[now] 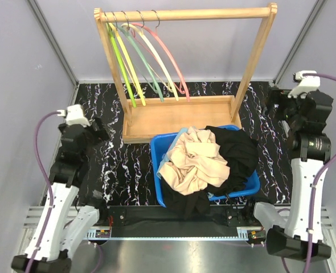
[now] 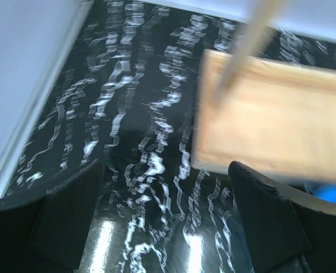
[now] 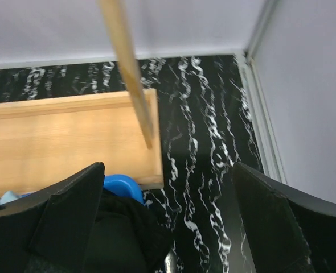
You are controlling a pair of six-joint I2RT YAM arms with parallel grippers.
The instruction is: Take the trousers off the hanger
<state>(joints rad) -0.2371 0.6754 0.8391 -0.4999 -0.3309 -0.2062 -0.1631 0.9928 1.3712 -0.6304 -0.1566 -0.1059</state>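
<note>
trousers (image 1: 199, 162): heaped in blue basket (image 1: 158, 165), just in front of rack (image 1: 173, 116)
hangers (image 1: 148, 57): on rack rail, left end
left hand (image 2: 165, 176): fingers apart, left of rack
right hand (image 3: 168, 170): fingers apart, right of rack

Trousers (image 1: 193, 162) are matt cloth, basket (image 1: 251, 185) glossy plastic, rack (image 1: 173, 116) smooth wood (tabletop (image 1: 128, 165) shiny).

End effector (image 3: 168, 170) spread wide, wooden rack base (image 3: 65, 142), blue bin (image 3: 122, 185), black trousers (image 3: 125, 230)
</note>
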